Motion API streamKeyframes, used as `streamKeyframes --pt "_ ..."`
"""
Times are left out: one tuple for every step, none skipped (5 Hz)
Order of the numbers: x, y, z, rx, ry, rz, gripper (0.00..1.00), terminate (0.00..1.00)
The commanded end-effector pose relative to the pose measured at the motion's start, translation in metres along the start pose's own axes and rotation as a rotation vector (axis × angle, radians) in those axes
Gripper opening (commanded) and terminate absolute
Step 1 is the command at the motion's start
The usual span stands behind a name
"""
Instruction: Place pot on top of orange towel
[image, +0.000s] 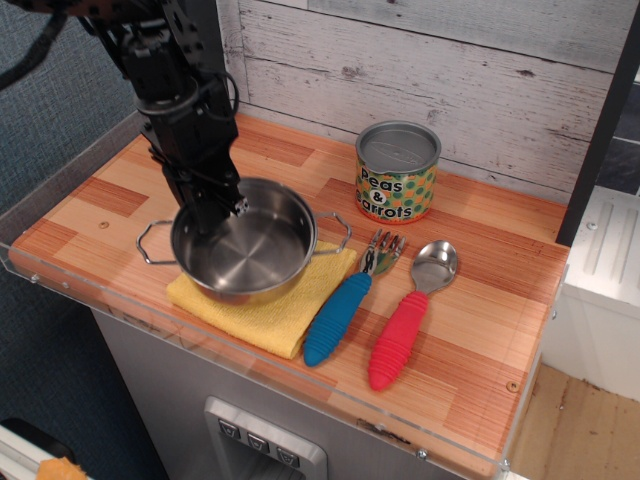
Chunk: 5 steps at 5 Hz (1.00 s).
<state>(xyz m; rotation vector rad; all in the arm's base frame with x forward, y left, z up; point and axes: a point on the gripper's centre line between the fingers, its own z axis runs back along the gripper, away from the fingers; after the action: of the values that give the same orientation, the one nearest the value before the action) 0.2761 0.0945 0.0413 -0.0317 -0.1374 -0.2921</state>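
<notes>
The pot (243, 242) sits over the orange towel (270, 300) now, covering most of the cloth's back half, with yellow showing in front and to the right. It looks to be resting on the towel, or a hair above it; the view does not settle which. The gripper (218, 203) is down at the pot's rear-left rim, clenched on that rim as far as I can judge. So the carry looks done — what is left, I would say, is the letting go and the lift away.

The pot's wire handles stick out left and right, the right one reaching toward the fork (350, 300).

Round the scene: a wood-patterned worktop (480, 330) with a clear plastic lip along its front edge, and a whitewashed plank wall (450, 60) behind. The Peas & Carrots can (397, 172) stands upright near the wall, well apart from the pot. The blue-handled fork lies just beside the towel's right edge, the red-handled spoon (412, 315) next to it — neither is in the way.
</notes>
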Motion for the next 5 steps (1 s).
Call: streamKeyframes --pt "0.008 0.006 0.007 0.032 -0.035 -0.013 0.0 0.0" --pt "0.008 0.006 0.009 -0.009 -0.074 -0.026 0.0 0.0" --pt "0.007 0.005 0.013 -0.002 -0.095 -0.051 1.0 0.0" --pt "0.006 0.009 0.017 -0.013 -0.094 -0.044 1.0 0.0" --pt "0.006 0.012 0.023 -0.015 -0.107 -0.034 1.0 0.0"
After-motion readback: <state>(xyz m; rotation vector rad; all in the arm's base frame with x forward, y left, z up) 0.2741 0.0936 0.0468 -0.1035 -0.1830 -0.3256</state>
